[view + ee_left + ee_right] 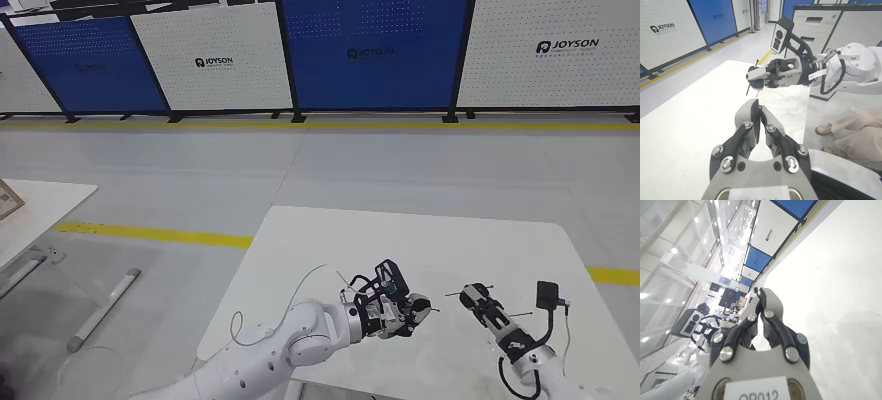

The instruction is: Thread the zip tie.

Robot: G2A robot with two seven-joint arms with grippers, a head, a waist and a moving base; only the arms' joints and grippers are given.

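Note:
A thin black zip tie [748, 88] is pinched in my right gripper [749, 80], which is shut on it. Its head [757, 61] sticks up on one side and the strap hangs out on the other. The head [755, 289] shows just past the right gripper [761, 291] tips. My left gripper [758, 104] faces it a short way off, shut on a thin black strap [757, 136] whose pointed tip [756, 95] almost reaches the right gripper. Whether that strap belongs to the same tie I cannot tell. Both grippers, left [425, 306] and right [472, 295], hover over the white table [400, 240].
The table's near edge runs close beside both grippers. Grey drawer cabinets [819, 28] stand beyond the right edge. A second white table [40, 200] stands to the far left, and blue and white panels [370, 50] line the back.

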